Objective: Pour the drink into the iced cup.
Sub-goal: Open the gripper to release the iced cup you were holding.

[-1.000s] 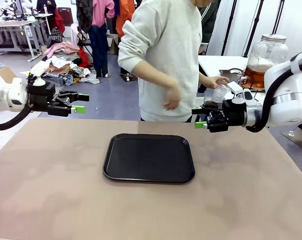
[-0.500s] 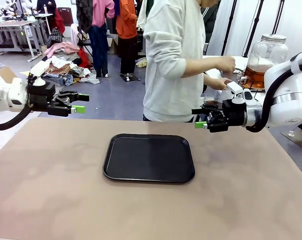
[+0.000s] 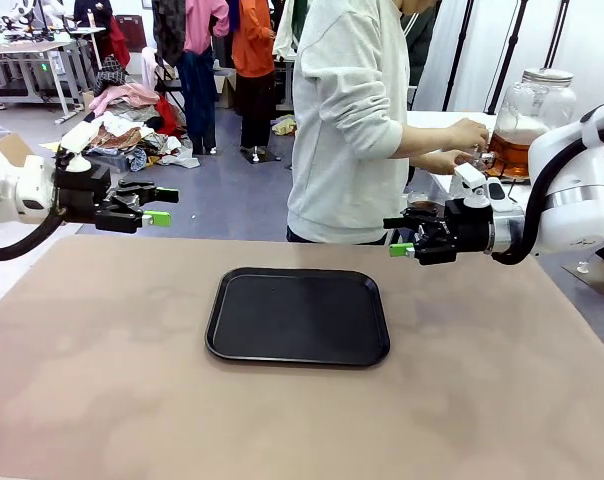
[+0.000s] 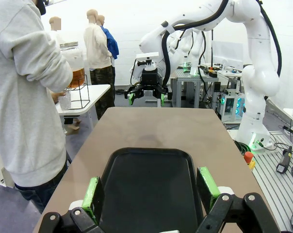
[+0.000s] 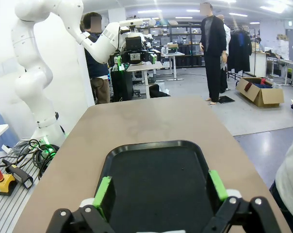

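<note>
The drink (image 3: 510,152) is amber liquid in the bottom of a big clear lidded jar (image 3: 530,105) on a white side table at the far right. The person stands with their back half turned and both hands at the jar's base, holding a small clear cup (image 4: 65,100); I cannot tell whether it has ice in it. My left gripper (image 3: 162,206) hovers open above the table's far left corner, empty. My right gripper (image 3: 396,236) hovers open at the far right edge, empty, just in front of the person's hands.
A black tray (image 3: 232,340) lies bare in the middle of the tan table (image 3: 102,400). Both grippers point inward over it (image 4: 150,191) (image 5: 160,188). The side table (image 4: 90,92) stands past the far edge, toward the right.
The person has turned toward the side table and raised both hands, with the cup, up to the jar. Neither arm has moved.
</note>
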Tool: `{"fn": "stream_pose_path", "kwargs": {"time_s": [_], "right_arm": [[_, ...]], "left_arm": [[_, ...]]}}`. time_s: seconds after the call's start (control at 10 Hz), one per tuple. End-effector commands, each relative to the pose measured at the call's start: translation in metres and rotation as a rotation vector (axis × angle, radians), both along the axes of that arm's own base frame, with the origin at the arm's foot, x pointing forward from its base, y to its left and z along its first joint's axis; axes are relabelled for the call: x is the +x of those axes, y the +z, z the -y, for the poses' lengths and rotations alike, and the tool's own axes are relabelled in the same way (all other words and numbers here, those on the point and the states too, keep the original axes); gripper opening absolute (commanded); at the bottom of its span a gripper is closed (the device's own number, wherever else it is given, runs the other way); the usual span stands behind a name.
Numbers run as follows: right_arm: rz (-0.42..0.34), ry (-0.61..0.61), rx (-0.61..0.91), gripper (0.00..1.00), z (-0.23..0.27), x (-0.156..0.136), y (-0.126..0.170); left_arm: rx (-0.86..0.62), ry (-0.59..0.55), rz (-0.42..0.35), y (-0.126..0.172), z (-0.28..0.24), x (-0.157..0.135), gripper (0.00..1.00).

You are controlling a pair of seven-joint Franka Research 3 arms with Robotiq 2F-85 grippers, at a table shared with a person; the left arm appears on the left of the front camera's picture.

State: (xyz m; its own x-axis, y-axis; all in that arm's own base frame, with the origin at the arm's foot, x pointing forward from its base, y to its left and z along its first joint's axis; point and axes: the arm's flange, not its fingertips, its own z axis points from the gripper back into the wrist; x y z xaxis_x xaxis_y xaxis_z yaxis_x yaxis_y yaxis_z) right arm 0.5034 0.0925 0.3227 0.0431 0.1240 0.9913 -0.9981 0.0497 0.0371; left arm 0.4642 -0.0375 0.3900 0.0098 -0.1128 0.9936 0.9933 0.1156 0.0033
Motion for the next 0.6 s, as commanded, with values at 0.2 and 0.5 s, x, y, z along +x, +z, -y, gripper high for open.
{"fn": "stream_pose_path", "kwargs": {"time_s": [0.2, 0.5], "right_arm": [[0.004, -0.003, 0.003, 1.00, -0.0002, 0.0020, 0.0024], [0.004, -0.003, 0.003, 1.00, -0.0002, 0.0020, 0.0024]], "left_arm": [[0.001, 0.000, 0.004, 0.0019, 0.0003, -0.0008, 1.00], [0.001, 0.000, 0.004, 0.0019, 0.0003, -0.0008, 1.00]]}}
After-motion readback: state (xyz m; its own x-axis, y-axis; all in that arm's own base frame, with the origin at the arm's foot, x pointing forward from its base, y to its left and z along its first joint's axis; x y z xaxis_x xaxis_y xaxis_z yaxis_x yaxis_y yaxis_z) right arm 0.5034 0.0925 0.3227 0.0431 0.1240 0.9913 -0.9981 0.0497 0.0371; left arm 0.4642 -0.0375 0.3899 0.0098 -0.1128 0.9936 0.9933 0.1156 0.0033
